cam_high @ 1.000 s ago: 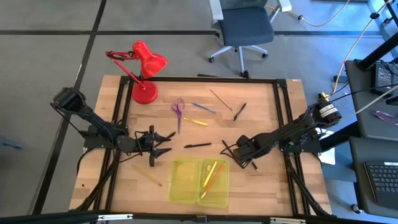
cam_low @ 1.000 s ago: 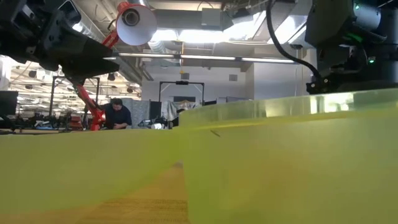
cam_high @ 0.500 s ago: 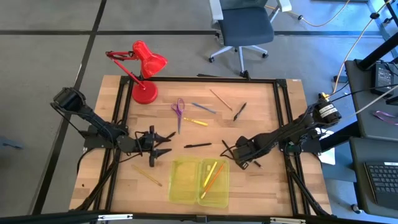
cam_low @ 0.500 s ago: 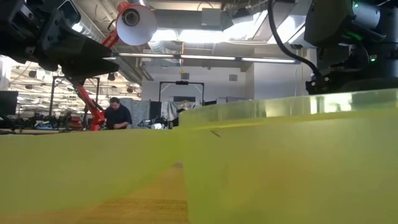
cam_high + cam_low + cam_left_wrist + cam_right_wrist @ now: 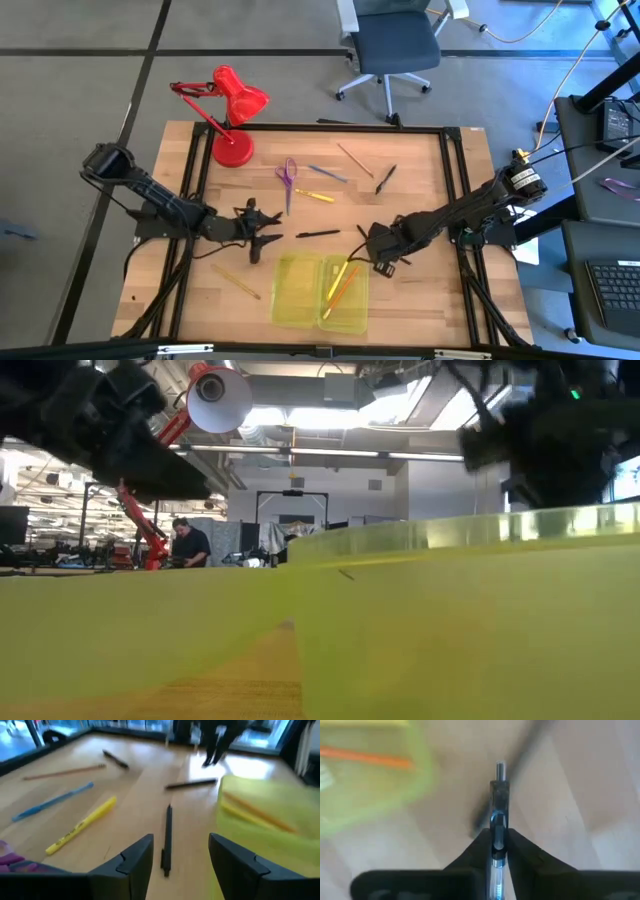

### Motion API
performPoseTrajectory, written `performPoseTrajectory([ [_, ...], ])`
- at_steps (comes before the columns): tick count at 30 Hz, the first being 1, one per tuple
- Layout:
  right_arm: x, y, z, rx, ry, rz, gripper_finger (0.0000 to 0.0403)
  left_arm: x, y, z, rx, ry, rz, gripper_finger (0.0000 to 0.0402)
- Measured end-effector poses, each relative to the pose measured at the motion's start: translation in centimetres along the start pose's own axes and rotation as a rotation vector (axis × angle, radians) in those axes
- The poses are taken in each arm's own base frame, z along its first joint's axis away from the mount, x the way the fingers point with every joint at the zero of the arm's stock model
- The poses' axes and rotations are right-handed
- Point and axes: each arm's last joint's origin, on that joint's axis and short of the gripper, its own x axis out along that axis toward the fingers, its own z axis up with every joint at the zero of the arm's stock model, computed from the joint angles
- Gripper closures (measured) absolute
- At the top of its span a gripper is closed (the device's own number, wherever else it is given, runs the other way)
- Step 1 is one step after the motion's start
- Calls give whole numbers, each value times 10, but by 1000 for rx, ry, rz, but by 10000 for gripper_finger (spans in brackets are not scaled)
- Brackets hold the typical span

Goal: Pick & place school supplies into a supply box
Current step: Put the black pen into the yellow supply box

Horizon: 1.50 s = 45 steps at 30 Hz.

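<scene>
The supply box [image 5: 320,290] lies open near the table's front edge, with an orange and a yellow pencil in its right half. My right gripper [image 5: 382,258] hangs just off the box's far right corner, shut on a dark blue-barrelled pen [image 5: 499,795]. Left of the box, my left gripper [image 5: 177,855] is open and points at a black pen [image 5: 167,840] that lies flat ahead of its fingers. Purple scissors [image 5: 288,178], a blue pen [image 5: 328,173], a yellow marker [image 5: 315,196], a tan pencil [image 5: 353,158] and black pens [image 5: 385,178] lie on the far half. My right gripper pinches the pen's barrel [image 5: 498,837] between its two fingers. The fingers come from above, pointing steeply down, and close across the pen. The pen sticks out past the fingertips with its metal tip [image 5: 500,768] pointing away, held about level and lifted clear of the table.
A red desk lamp [image 5: 235,110] stands at the far left corner. A tan pencil [image 5: 235,282] lies left of the box, and another black pen [image 5: 192,783] lies near the box's far edge. The box's walls [image 5: 450,620] fill the low view. A person sits far behind.
My right gripper has risen from the table with the pen that lay beside it and has gone left toward the box's far right corner, rolling as it went. My left gripper has swung a little toward the table's right, toward the black pen.
</scene>
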Motion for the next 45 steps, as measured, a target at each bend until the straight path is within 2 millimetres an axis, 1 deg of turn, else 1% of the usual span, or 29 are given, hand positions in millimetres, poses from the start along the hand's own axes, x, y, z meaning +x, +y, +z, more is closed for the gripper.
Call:
performPoseTrajectory([
  [3,-13,19,19,-138,-167,136,352,8,-2,12,13,117,29,222],
  [6,-26,34,35,-299,-330,250,351,11,-2,26,5,267,86,222],
  [10,-39,49,47,-515,-491,408,351,8,-1,45,-35,427,153,222],
  [13,-35,55,48,-674,-529,467,351,5,0,53,-76,491,187,222],
  [17,-10,59,47,-852,-480,439,350,4,3,53,-87,514,214,222],
  [22,22,64,46,-891,-383,462,350,5,3,51,-105,525,229,222],
  [25,32,65,45,-892,-353,459,350,8,6,49,-116,548,237,222],
  [27,36,65,45,-894,-343,464,350,12,9,47,-148,572,243,222],
  [31,38,65,44,-892,-332,466,350,23,20,42,-190,633,272,222],
  [36,36,68,46,-883,-367,484,350,34,35,35,-237,705,315,222],
  [42,36,69,45,-942,-366,505,348,41,49,30,-294,775,319,222],
  [45,36,69,44,-966,-367,501,335,42,53,31,-295,784,305,222],
])
